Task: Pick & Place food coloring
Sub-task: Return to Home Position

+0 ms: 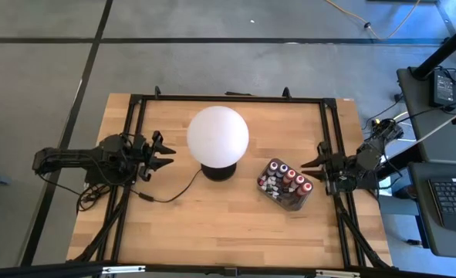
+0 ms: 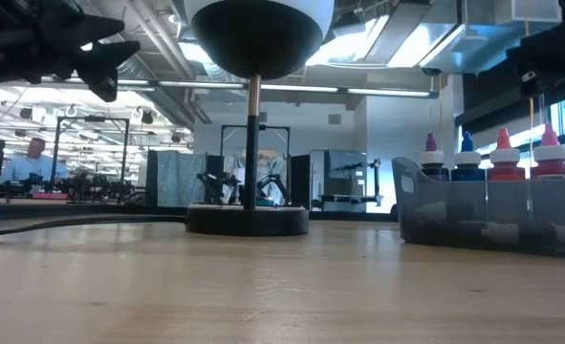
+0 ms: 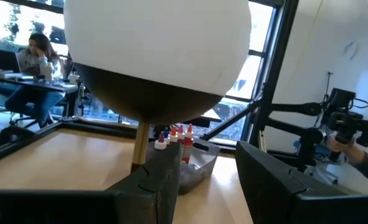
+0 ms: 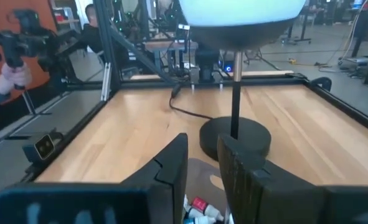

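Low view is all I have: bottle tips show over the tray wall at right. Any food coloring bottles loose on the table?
Observer: None that I can see. From above, the food coloring bottles all stand inside the dark tray, just right of the lamp's base.
Operator: Where's the left gripper?
Observer: The left gripper is over the left side of the table, open and holding nothing, pointing at the globe lamp.
Operator: And the right?
Observer: The right gripper is at the right edge, close beside the tray, open and holding nothing.
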